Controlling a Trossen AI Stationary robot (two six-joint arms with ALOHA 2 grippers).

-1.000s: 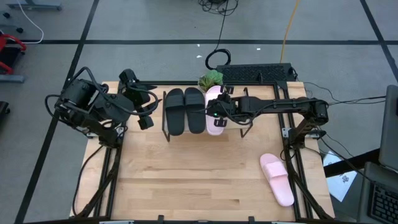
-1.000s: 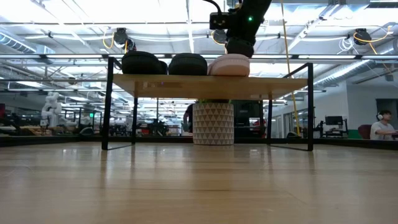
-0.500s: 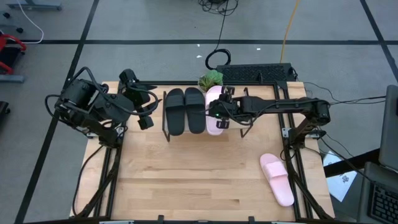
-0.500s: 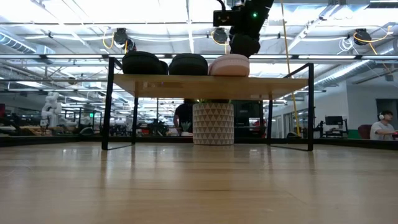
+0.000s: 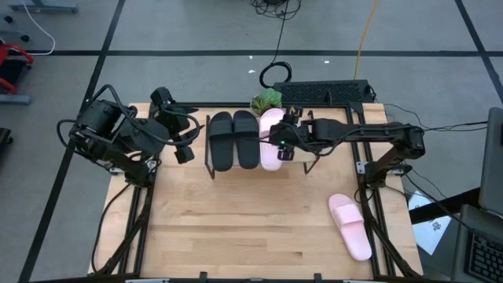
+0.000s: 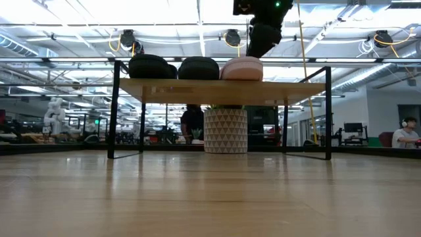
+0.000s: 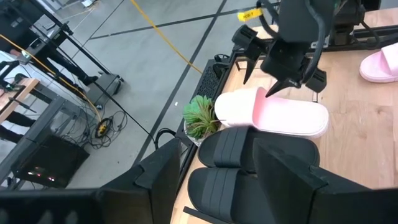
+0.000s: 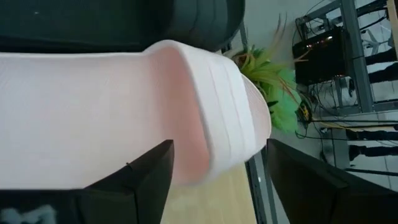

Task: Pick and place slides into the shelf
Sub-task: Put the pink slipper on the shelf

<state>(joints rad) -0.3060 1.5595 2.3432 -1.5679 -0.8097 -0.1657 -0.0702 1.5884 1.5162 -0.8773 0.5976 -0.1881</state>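
Observation:
The shelf stands at the table's far middle, and in the low view its plank top carries three slides side by side. Two black slides lie soles down on its left part, a pink slide to their right. My right gripper hovers open just above that pink slide's strap, one finger to each side. The second pink slide lies sole down on the table at the near right. My left gripper waits open to the left of the shelf.
A potted plant stands behind the shelf, its patterned pot showing under the plank. A dark keyboard-like bar lies along the far edge. The table's near half is bare wood apart from the pink slide.
My right gripper has opened and let go of the pink slide, then risen a little and drawn back toward the table's right edge. The pink slide stays where it was on the shelf beside the black pair.

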